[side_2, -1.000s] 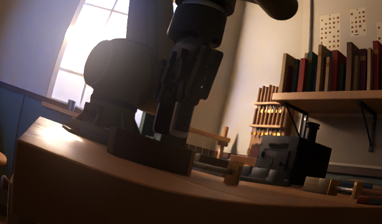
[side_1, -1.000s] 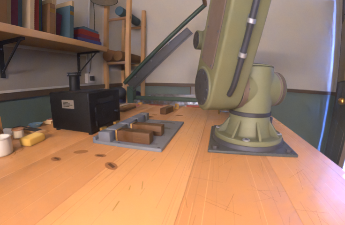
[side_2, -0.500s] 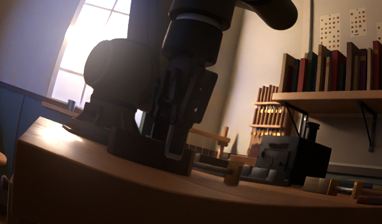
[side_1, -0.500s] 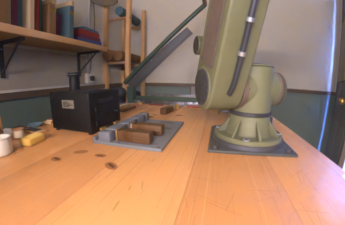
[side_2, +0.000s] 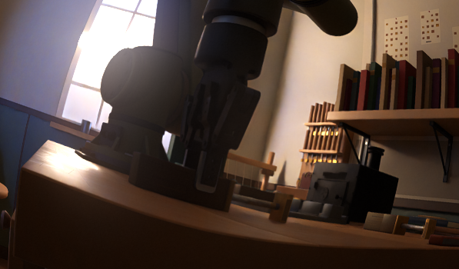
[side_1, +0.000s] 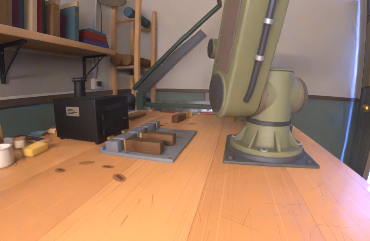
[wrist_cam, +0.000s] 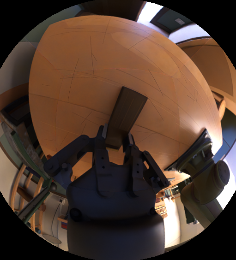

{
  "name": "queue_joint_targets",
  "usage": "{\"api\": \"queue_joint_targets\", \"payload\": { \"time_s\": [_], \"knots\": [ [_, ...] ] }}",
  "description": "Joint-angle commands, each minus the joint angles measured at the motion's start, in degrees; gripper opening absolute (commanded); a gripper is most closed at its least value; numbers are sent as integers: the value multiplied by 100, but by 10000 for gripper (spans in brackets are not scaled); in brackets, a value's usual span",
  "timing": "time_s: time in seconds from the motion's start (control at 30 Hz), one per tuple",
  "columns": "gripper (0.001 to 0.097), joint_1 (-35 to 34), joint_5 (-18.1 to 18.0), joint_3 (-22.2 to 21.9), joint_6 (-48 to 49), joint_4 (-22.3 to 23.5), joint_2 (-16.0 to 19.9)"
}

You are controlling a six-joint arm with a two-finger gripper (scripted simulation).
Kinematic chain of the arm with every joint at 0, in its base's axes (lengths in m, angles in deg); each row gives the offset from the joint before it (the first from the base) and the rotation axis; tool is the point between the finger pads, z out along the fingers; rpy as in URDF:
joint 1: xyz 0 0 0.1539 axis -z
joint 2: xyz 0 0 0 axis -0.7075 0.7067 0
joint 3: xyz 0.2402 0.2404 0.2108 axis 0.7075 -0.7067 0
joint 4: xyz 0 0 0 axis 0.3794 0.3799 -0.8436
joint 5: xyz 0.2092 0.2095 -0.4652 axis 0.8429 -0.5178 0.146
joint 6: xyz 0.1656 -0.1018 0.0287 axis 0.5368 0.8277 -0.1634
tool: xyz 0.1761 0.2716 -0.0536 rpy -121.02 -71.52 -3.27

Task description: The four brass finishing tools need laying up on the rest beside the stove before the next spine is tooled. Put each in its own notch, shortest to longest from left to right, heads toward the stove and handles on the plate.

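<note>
At the bench's far end behind the arm's base, a finishing tool with a long dark wooden handle [wrist_cam: 126, 114] lies flat, and my gripper [wrist_cam: 117, 138] is down over the handle's near end, closing around it. Its shank and brass head [side_2: 281, 206] point toward the stove. Beside the black stove [side_1: 91, 117], the grey rest [side_1: 150, 141] holds two tools: one handle [side_1: 145, 145] at the near end and a second [side_1: 159, 137] behind it. Another tool [side_1: 181, 116] lies loose on the bench beyond the rest.
Bare bench top stretches well out around the gripped tool. The arm's green base [side_1: 266, 136] stands right of the rest. A white cup [side_1: 2, 155] and a yellow block [side_1: 34, 148] sit at the left.
</note>
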Motion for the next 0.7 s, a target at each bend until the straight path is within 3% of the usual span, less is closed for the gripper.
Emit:
{"api": "queue_joint_targets", "payload": {
  "time_s": [0.0,0.43,0.67],
  "knots": [
    [335,0,2,2,0,-1,0],
    [80,0,6,-3,0,2,3],
    [80,0,-214,119,0,-1,-101]
  ]
}}
